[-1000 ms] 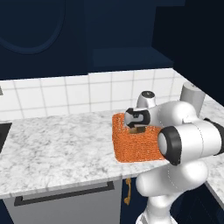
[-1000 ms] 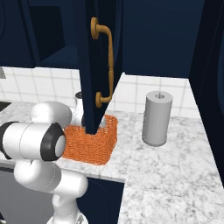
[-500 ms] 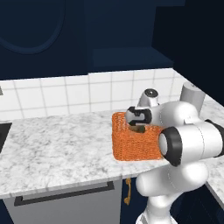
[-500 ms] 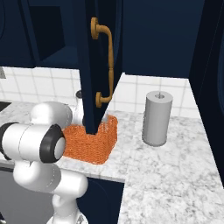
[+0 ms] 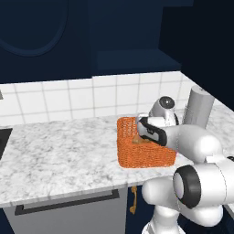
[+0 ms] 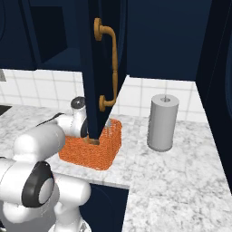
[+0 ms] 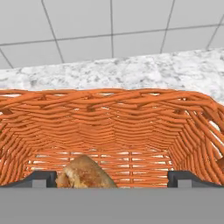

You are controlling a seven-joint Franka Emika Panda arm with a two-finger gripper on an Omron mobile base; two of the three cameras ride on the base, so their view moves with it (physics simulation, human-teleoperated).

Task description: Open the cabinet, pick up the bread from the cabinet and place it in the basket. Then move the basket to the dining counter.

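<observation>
Hand view: bread inside basket

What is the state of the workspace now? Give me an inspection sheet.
Surface: marbled counter, tiled wall behind.
Job's things: bread lies on the floor of the orange basket; basket stands on the counter; cabinet door swung open above it.
Clutter: grey paper towel roll upright to the basket's right.
Gripper: gripper open, over the basket, tips either side of the bread, not closed on it.
Cables: nothing seen.
Surroundings: grey drawer front below the counter.
</observation>
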